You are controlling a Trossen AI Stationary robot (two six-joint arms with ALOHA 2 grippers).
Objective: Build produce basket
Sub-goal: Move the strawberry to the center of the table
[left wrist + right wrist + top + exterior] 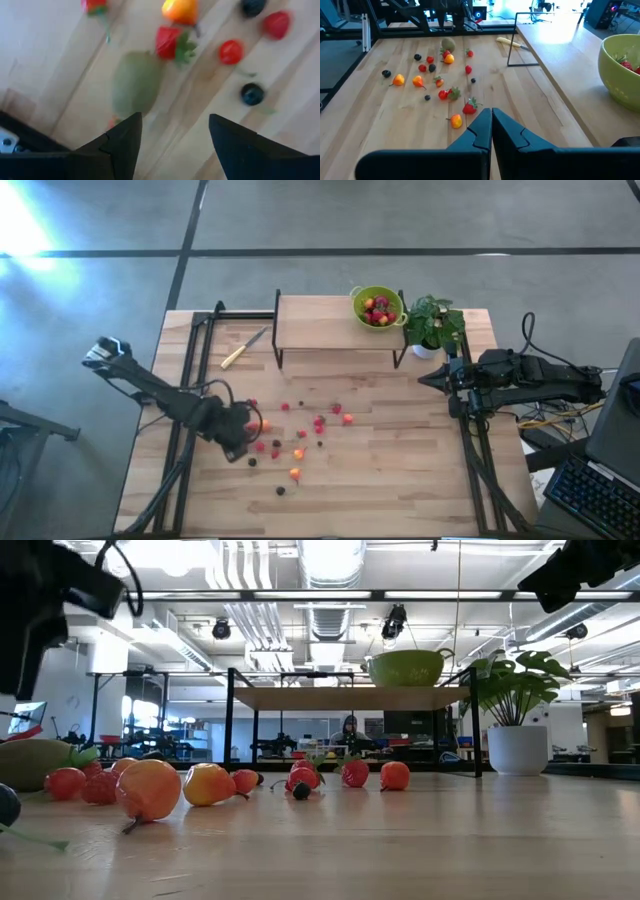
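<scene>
Produce basket, the small round lime-green colander bowl (378, 307), sits up on the raised wooden shelf (320, 322) in the upper middle of the overhead frame, already carrying a few red berries. Just right of it stands the leafy green plant in a white pot (432, 326). Down on the pale wooden counter (400, 470) the scattered produce (300, 435) is spread across the centre-left of that frame: tiny red, orange and dark purple fruits lying loose and apart from each other. And look at the left gripper (240, 442), low over the left edge of that scatter, jaws part open. In the left wrist view the brownish-green oval kiwi-like fruit (136, 90) lies on the counter just ahead of the dark fingers (122, 142), nearer one of them than the other; it looks untouched, though the blur makes that hard to swear to. A red strawberry lies right beside it. Over at the right of the overhead frame, the right gripper (425, 377) hangs beside the plant, jaws clenched on nothing. A yellow-handled knife (243, 348) lies upper left on the counter.
</scene>
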